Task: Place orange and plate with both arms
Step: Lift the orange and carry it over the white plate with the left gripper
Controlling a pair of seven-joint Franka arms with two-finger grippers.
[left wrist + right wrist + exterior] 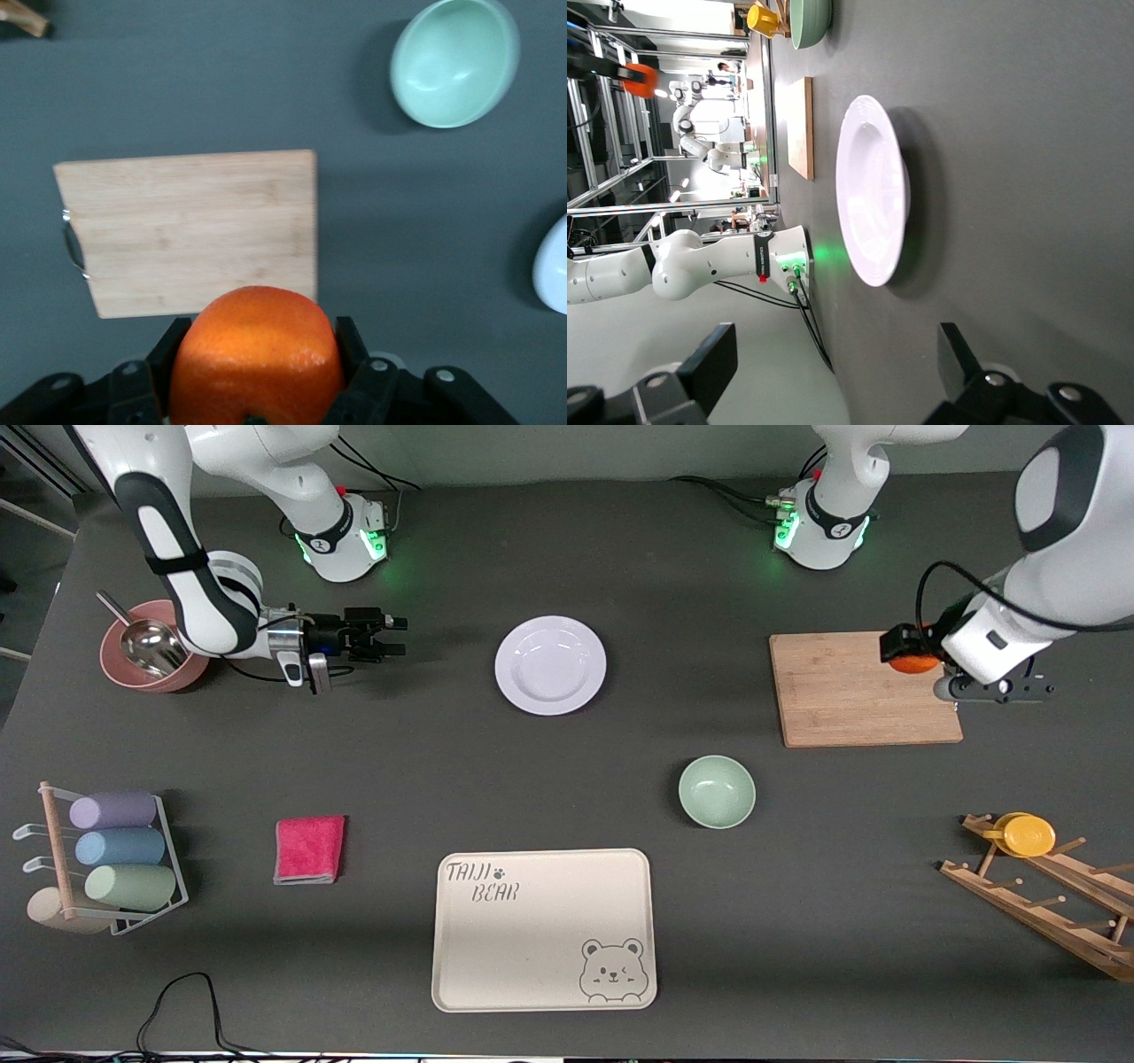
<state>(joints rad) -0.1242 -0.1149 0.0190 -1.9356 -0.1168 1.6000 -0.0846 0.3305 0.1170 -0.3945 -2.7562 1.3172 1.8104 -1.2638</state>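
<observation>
Left gripper (257, 403): fingers clamped on orange (912, 661), raised over cutting board (850, 691), apparently clear of it. Right gripper (392, 638): fingers spread wide, empty, low beside plate (550, 665). Plate flat on table (532, 531), mid-table.

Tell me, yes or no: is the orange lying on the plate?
No, the left gripper holds the orange over the cutting board; the plate is bare.
</observation>
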